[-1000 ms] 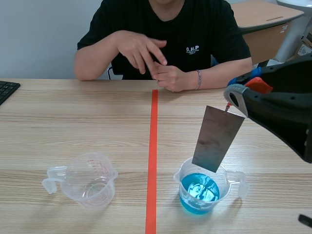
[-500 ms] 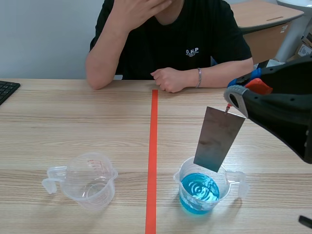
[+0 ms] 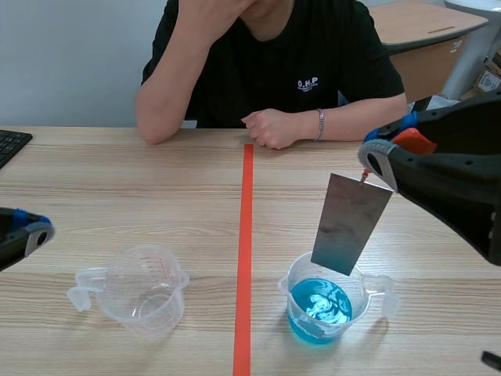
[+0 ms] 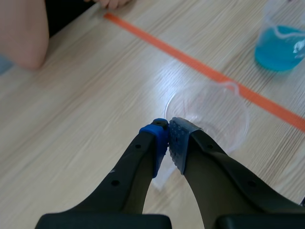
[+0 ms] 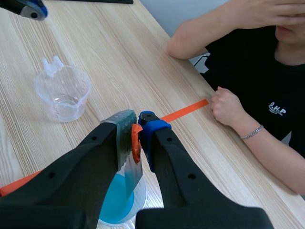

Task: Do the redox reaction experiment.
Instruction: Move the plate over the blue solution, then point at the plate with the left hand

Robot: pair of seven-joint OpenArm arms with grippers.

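A grey metal plate (image 3: 350, 223) hangs tilted, its lower corner just above the clear beaker of blue liquid (image 3: 322, 309). My right gripper (image 3: 376, 160) is shut on the red clip that holds the plate's top edge. In the right wrist view the red clip holding the plate is pinched between the fingers of the right gripper (image 5: 135, 126), over the blue beaker (image 5: 119, 202). An empty clear beaker (image 3: 145, 290) stands left of the orange line. My left gripper (image 3: 25, 233) hovers at the left edge. Seen from the left wrist, the left gripper (image 4: 168, 139) is shut on nothing, just short of the empty beaker (image 4: 207, 117).
A person sits across the table, one fist (image 3: 270, 127) resting on it near the orange line's far end and the other arm's elbow (image 3: 156, 117) propped on it. A black keyboard (image 3: 12, 145) lies at the far left edge.
My left gripper has come into the scene view at the left edge. The person lifted one hand to the face. The plate has hardly moved.
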